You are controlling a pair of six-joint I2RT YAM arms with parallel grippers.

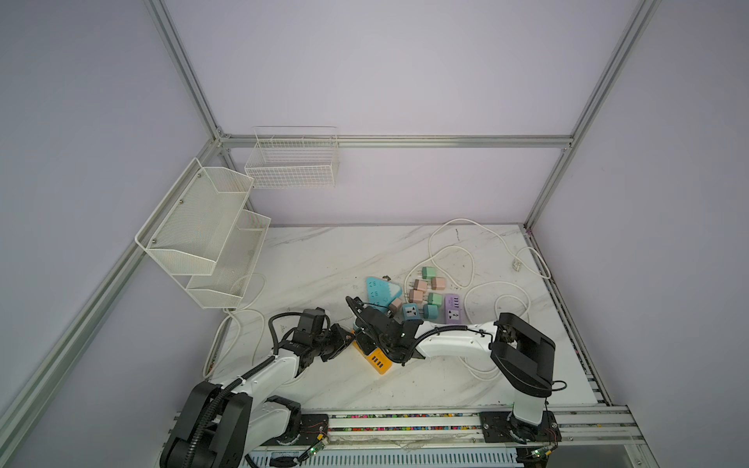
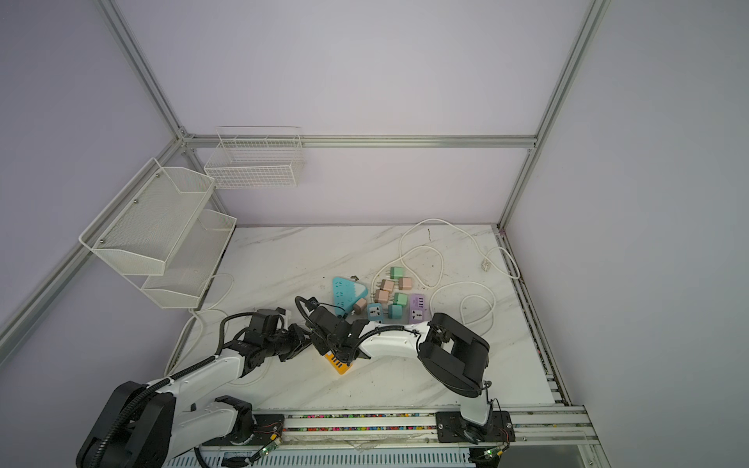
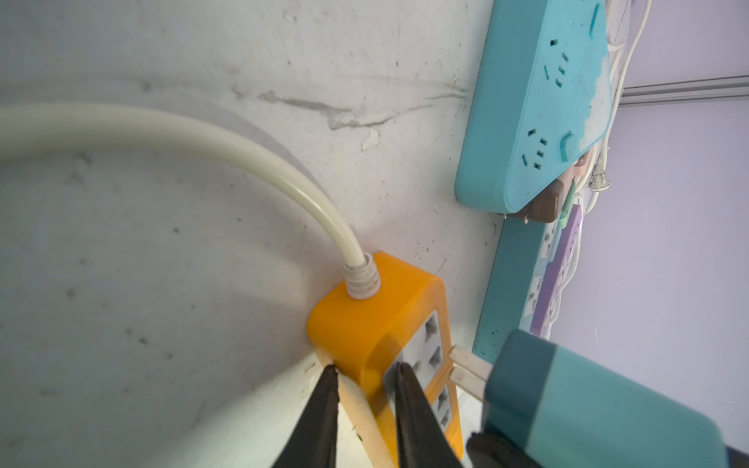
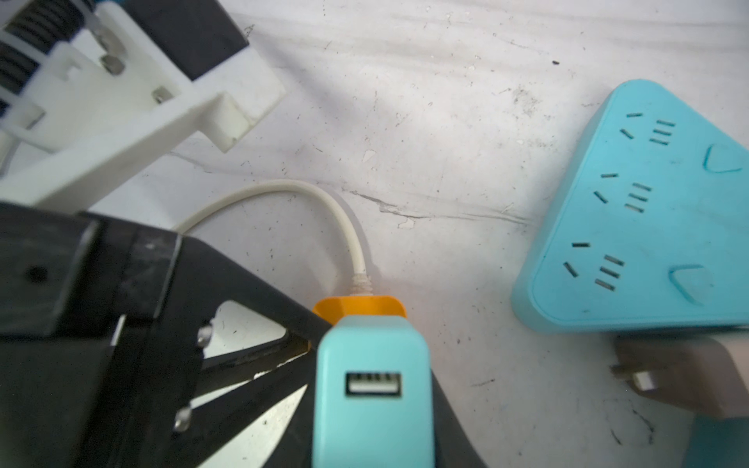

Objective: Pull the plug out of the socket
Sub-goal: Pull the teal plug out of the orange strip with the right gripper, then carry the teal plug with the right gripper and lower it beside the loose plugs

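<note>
Plug in right gripper; seemingly clear of socket.

L gripper: at orange strip end.
R gripper: over same strip, jaws hidden.
Behind: teal strip, loose plugs, purple strip.

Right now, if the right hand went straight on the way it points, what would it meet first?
Most likely the orange power strip: the right hand holds the teal plug prongs-first toward it, seemingly just clear.
</note>
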